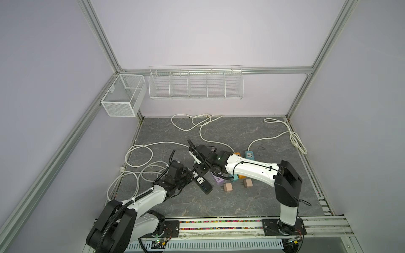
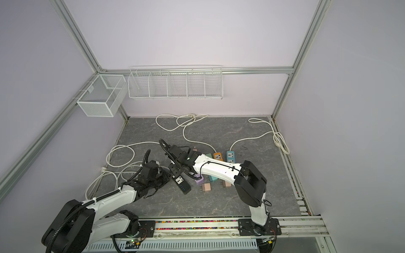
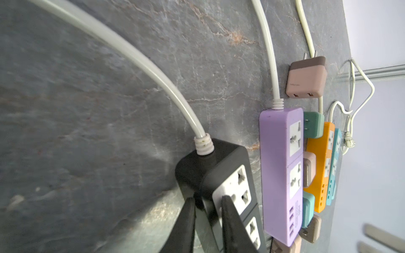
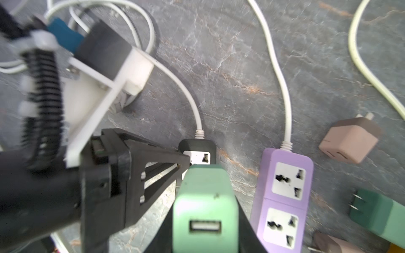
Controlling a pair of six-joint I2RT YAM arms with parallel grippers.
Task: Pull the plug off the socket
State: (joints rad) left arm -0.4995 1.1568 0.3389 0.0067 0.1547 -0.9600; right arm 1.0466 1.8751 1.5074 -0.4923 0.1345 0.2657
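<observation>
The right end effector (image 1: 198, 168) grasps the plug (image 4: 203, 197), held just above the strip (image 3: 197, 168), seemingly clear of its socket (image 3: 236, 184). The left end effector (image 3: 208, 199) clamps the strip's edge. Lift straight up with the strip pinned. The purple strip (image 4: 285, 192) crowds one side, and bare table (image 1: 219, 203) lies toward the front.

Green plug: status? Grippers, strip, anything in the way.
Left gripper shut on black strip. Right gripper shut on green plug, apparently unplugged. Purple strip close beside.
</observation>
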